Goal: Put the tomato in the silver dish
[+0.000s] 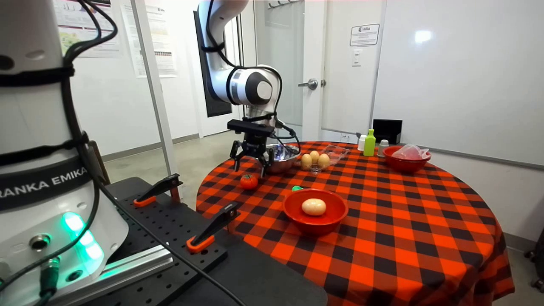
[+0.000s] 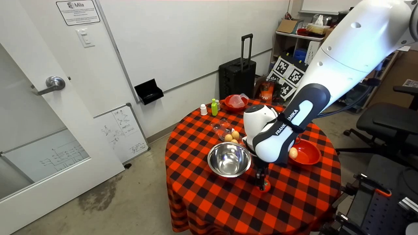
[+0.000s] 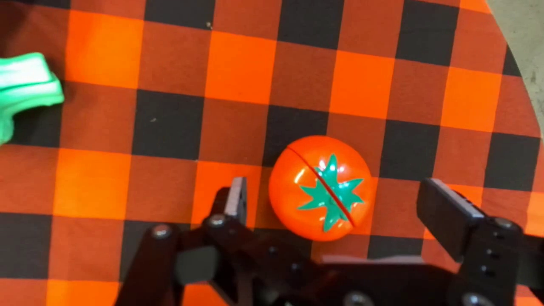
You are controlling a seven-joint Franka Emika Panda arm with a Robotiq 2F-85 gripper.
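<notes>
That black two-fingered gripper (image 1: 249, 171) hangs pointing down, spread wide and holding nothing, so I'd call this the reach, with the grasp not yet made. Beneath it, on the red-and-black checked tablecloth (image 1: 382, 246), sits the small, round, glossy red tomato (image 3: 321, 188) with a green star-shaped top; the wrist view has it in line with the gap, nearer one side than the other. The next move, I reckon, wants a slight sideways shift to centre it, a straight drop, then a squeeze; the shallow, round, shiny silver metal dish (image 2: 228, 164) stands near the gripper, off to one side, for later
</notes>
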